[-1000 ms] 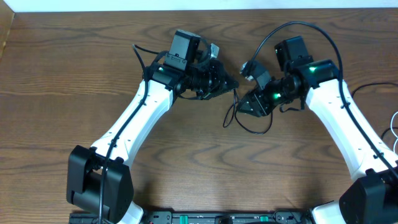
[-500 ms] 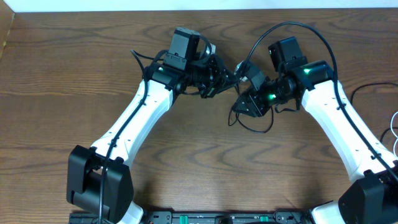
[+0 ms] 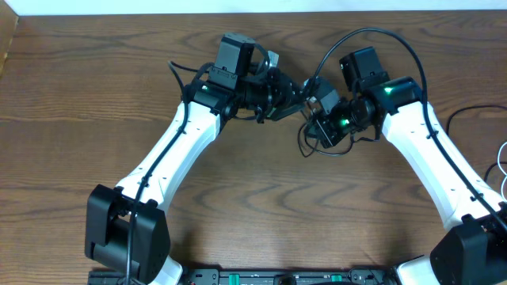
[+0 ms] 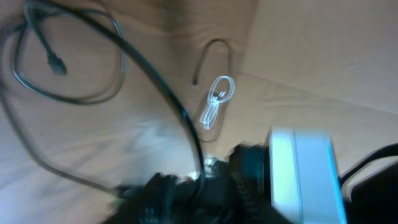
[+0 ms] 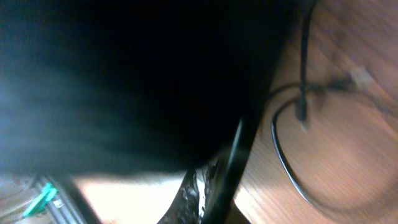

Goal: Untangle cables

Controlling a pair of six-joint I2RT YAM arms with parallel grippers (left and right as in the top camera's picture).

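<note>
A thin black cable (image 3: 315,150) hangs in a small loop above the wooden table, just below my two grippers. My left gripper (image 3: 291,93) and right gripper (image 3: 315,127) sit close together at the back middle. In the blurred left wrist view the black cable (image 4: 163,93) runs from my right gripper up to a loop with a plug end (image 4: 58,64); my left jaws are opening. In the right wrist view the cable (image 5: 236,155) passes through my jaws (image 5: 214,186), which appear shut on it, and a loop (image 5: 292,168) hangs above the table.
A coiled white cable (image 4: 216,107) and another thin black cord (image 4: 211,53) lie further off in the left wrist view. White (image 3: 502,158) and black (image 3: 469,112) cords show at the table's right edge. Thick arm wires (image 3: 372,33) arch over the right arm.
My right gripper has hardly moved beside my left gripper. The black loop below them has drawn in smaller and shifted right.
</note>
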